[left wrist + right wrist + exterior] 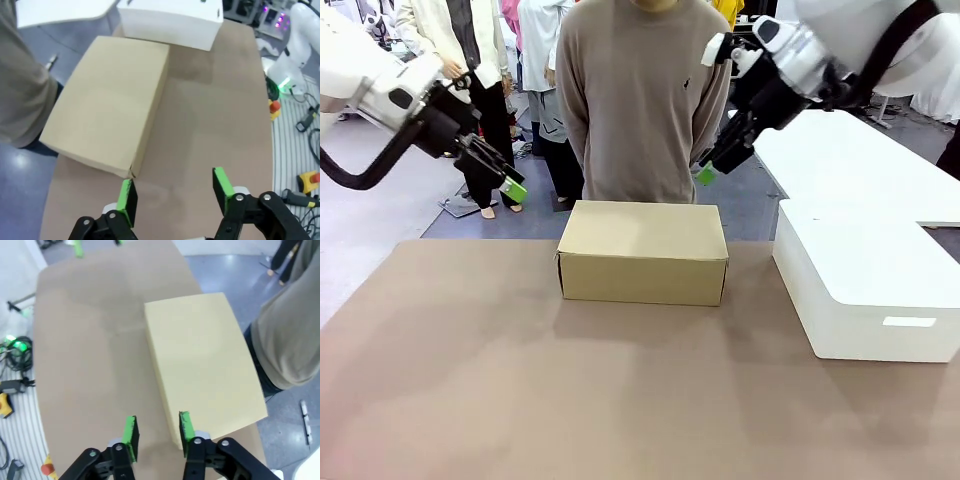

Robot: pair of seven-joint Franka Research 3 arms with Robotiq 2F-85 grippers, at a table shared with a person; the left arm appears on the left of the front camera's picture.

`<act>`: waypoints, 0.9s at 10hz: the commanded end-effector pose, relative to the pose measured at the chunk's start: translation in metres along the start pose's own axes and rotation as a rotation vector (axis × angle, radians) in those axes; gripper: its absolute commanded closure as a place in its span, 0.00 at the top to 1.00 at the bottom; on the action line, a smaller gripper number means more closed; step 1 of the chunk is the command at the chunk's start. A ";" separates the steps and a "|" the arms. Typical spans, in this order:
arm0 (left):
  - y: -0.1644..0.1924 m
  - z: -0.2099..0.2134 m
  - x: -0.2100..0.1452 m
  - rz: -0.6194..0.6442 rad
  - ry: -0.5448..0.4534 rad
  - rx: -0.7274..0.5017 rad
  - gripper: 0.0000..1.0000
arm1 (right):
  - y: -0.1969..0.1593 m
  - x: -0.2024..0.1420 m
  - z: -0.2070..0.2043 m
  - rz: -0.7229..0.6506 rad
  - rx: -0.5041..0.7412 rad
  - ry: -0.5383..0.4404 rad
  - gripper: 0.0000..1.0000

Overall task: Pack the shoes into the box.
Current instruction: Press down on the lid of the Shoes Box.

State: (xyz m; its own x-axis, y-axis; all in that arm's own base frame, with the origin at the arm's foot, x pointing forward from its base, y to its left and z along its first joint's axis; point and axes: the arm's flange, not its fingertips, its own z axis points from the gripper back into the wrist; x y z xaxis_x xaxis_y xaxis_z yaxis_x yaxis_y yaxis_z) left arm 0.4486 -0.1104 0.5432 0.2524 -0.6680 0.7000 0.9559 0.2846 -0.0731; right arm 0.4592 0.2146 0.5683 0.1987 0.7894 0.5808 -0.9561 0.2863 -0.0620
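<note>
Box [642, 250] sits closed at the table's far edge before the person [642, 95]; you see both grippers raised, their gaps hard to judge from here. Left gripper [175, 192] hangs above its corner, jaws wide, empty. Right gripper [158, 432] hovers over another corner, jaws part-open, empty.

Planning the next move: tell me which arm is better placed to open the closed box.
Roughly even; perhaps the right. Right gripper hangs nearer the box than the left gripper, both empty above its near corners.
</note>
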 end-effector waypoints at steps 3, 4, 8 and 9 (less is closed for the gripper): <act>-0.021 0.015 0.003 0.142 0.059 0.188 1.00 | -0.020 0.026 -0.033 -0.123 -0.140 0.106 0.00; -0.022 0.014 0.003 0.155 0.066 0.197 1.00 | -0.025 0.029 -0.039 -0.147 -0.149 0.114 0.00; -0.017 0.019 0.005 0.146 0.056 0.198 1.00 | -0.024 0.020 -0.043 -0.129 -0.134 0.101 0.00; -0.017 0.019 0.005 0.146 0.056 0.198 1.00 | -0.024 0.020 -0.043 -0.129 -0.134 0.101 0.00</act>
State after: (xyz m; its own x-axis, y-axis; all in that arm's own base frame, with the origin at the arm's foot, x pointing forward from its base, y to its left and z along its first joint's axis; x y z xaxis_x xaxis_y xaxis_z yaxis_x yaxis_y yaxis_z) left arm 0.4302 -0.1085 0.5601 0.4063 -0.6440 0.6482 0.8590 0.5111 -0.0305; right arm 0.4996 0.2508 0.5476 0.3656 0.7844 0.5011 -0.8765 0.4713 -0.0983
